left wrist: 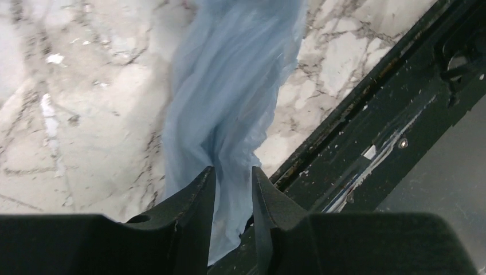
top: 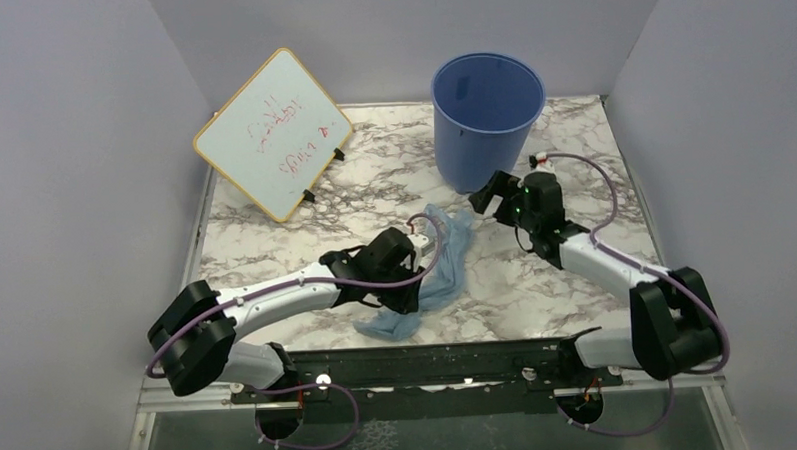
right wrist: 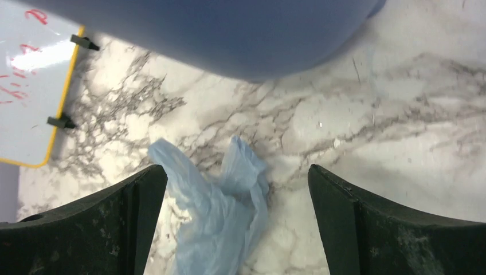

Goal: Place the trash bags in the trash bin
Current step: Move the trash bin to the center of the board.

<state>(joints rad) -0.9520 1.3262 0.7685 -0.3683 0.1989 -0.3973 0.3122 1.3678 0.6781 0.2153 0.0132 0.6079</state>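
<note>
I see my left gripper (left wrist: 232,171) slightly open above the trash bag (left wrist: 229,86), which lies across the marble table (top: 373,186) just short of the trash bin (top: 477,147). My right gripper (right wrist: 238,172) hangs spread wide over its far end.

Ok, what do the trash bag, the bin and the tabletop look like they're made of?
The trash bag looks like thin plastic film: translucent light blue, faintly glossy, draping in crinkled folds. The trash bin seems rigid moulded plastic: opaque blue, smooth tapered walls. The tabletop is white with grey veins like marble; real stone or a printed surface, I cannot tell.
</note>
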